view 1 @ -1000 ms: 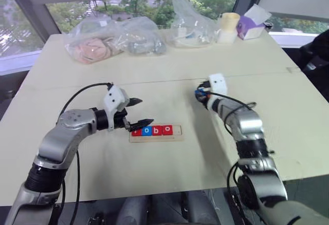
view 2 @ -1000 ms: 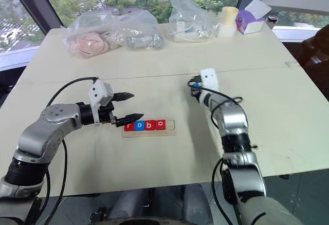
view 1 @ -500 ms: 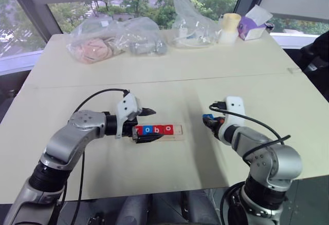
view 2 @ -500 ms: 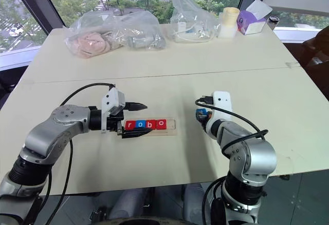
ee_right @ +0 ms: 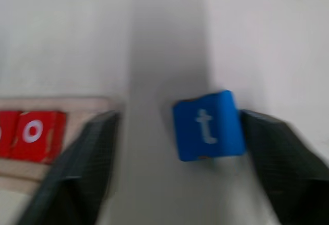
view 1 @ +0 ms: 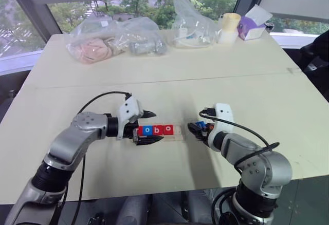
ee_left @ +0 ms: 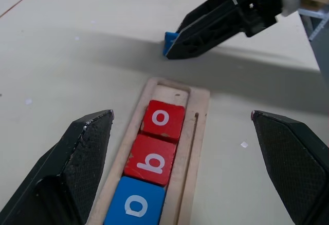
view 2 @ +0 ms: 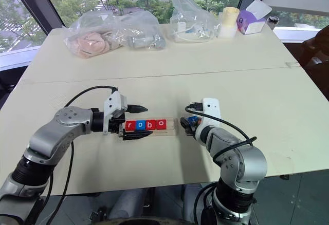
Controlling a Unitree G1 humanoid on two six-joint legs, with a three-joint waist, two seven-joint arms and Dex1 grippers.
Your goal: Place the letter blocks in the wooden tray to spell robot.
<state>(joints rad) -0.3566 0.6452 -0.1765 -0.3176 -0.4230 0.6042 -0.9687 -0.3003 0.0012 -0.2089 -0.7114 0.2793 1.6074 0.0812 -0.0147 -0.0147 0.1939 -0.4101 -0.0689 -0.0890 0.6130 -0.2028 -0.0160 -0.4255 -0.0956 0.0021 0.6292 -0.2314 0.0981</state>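
Note:
The wooden tray [view 2: 171, 125] lies in the middle of the table. It holds a red r [view 2: 129, 126], a blue o [view 2: 139, 125], a red b [ee_left: 152, 159] and a red o [ee_left: 162, 119]; the slot at its right end is bare. My left gripper [view 2: 146, 122] is open and straddles the tray's left part, one finger on each long side. My right gripper [view 2: 186, 126] is just past the tray's right end, its fingers wide apart. The blue t block [ee_right: 208, 125] sits between them, close to one finger [ee_right: 277, 158]. Whether it rests on the table I cannot tell.
Clear plastic bags [view 1: 110, 40] with soft items line the far side, beside a pale cup [view 1: 227, 27] and a purple tissue box [view 1: 250, 27]. A seam [view 1: 241, 74] crosses the tabletop. Black cables [view 1: 100, 99] loop off both wrists.
My right arm has pulled back and left from mid-table, bringing the blue t block to the tray's right end, and its fingers have spread. My left gripper slid right to straddle the tray.

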